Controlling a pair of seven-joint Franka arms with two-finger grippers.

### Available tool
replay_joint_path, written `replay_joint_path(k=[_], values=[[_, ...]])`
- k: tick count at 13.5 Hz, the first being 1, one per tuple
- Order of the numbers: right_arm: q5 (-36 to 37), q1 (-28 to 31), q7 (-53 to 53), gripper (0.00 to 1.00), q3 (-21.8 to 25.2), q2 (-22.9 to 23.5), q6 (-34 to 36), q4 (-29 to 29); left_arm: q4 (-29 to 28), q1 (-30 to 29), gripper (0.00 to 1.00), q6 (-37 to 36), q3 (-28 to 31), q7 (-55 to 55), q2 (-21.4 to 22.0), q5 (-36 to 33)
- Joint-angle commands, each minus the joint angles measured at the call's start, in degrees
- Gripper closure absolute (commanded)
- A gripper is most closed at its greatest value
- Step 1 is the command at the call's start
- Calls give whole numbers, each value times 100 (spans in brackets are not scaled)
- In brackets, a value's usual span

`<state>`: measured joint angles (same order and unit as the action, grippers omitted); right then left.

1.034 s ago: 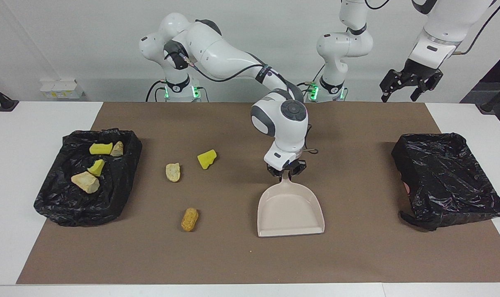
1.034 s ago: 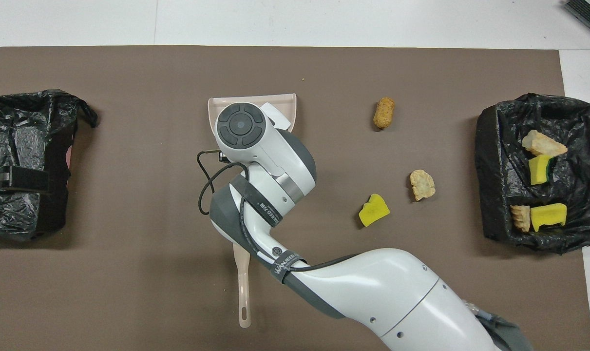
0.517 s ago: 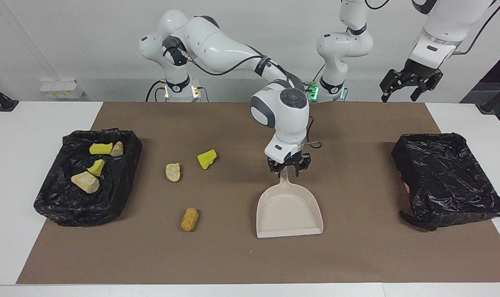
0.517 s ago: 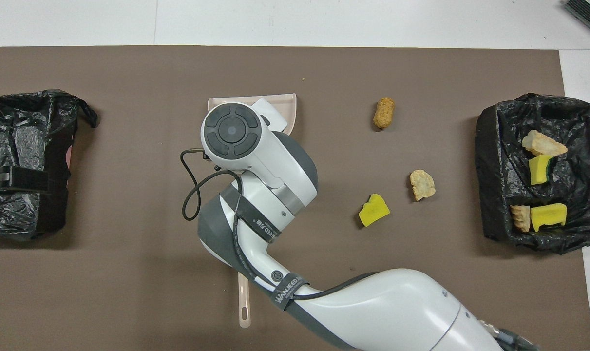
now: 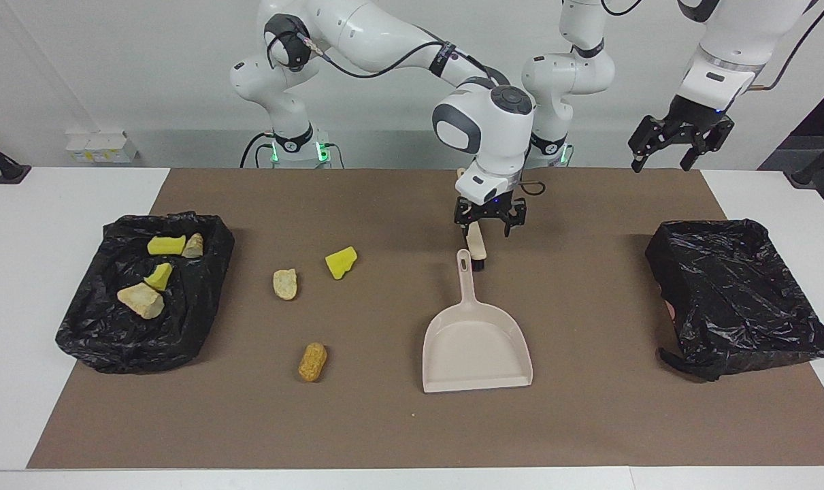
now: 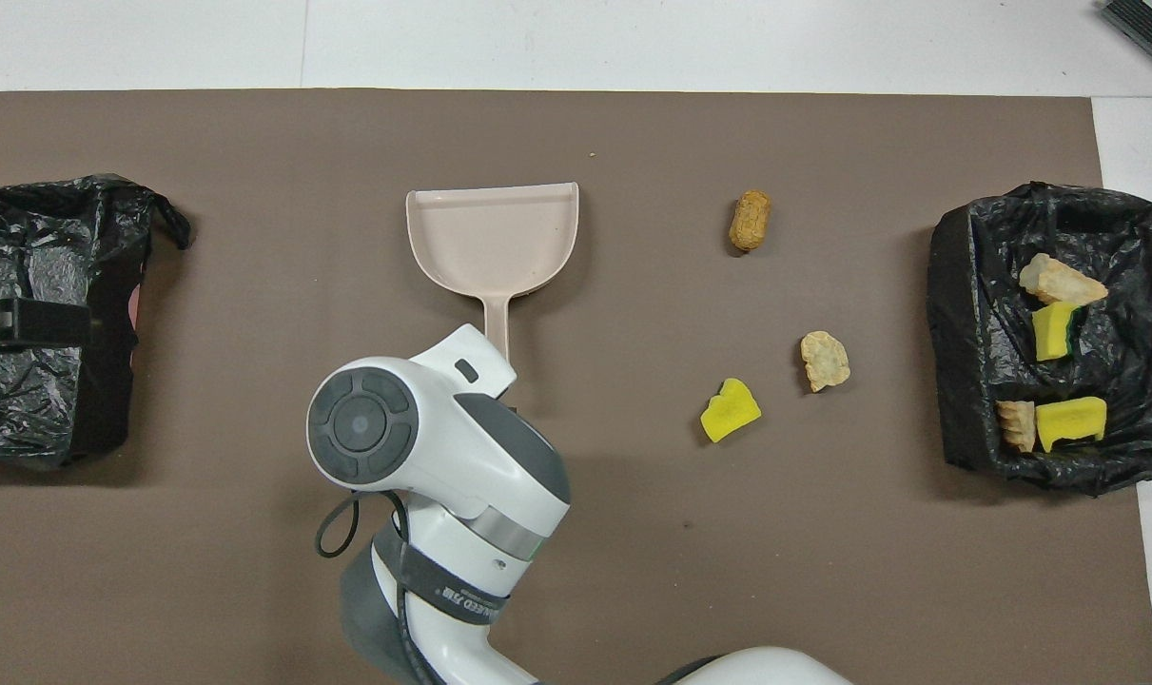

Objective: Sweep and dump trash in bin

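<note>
On a white table (image 5: 17, 340), across a brown mat (image 5: 588, 422): trash partly loose, partly binned. Loose on the mat, between the dustpan (image 5: 476, 344) and the bin at the right arm's end (image 5: 201, 320): a yellow foam chunk (image 5: 341, 262), just beside it and closer to that bin a pale crusty lump (image 5: 285, 284), and farther from the robots than both an orange-brown nugget (image 5: 312, 361). Inside that black-lined bin: four more scraps, namely a yellow piece (image 5: 166, 245) touching a small beige lump (image 5: 194, 245) at the edge nearest the robots, then a second yellow piece (image 5: 158, 276) and a large beige lump (image 5: 140, 300) close together near the middle. Flat near the mat's centre, mouth away from the robots and handle toward them: the dustpan, touched by nothing. Just past the tip of that handle, nearer to the robots: a brush (image 5: 478, 245) lying on the mat, dark bristles at the dustpan end. Directly over the brush, raised clear of the mat, fingers spread wide and holding nothing: the right gripper (image 5: 489, 221). High over the left arm's end of the table, waiting, fingers likewise spread and empty: the left gripper (image 5: 680, 146). Below it on the mat, toward that end: a second black-lined bin (image 5: 731, 292).
</note>
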<state>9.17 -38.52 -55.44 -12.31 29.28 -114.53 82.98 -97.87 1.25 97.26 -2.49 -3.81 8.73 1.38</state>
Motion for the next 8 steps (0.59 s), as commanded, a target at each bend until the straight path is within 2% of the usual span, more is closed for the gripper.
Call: replay_joint_path(k=[1,2,4,6,8], values=[[-135,11,-151,3,-104,-913,-919,1716,66,42,0,424,-59,-32,-292,-50],[-144,11,-152,3,-192,-1081,-1227,2095,75,42,0,660,-76,-41,-441,-85],[-248,-6,-108,3,-298,-1388,-1362,2668,162,216,0,961,-129,-163,-792,-94],[-328,-94,-134,3,-377,-1600,-1379,3064,915,646,0,988,-129,-662,-1581,-277],[-390,-173,-143,3,-448,-1680,-1379,3154,1164,780,0,1110,-147,-1103,-1901,-376]])
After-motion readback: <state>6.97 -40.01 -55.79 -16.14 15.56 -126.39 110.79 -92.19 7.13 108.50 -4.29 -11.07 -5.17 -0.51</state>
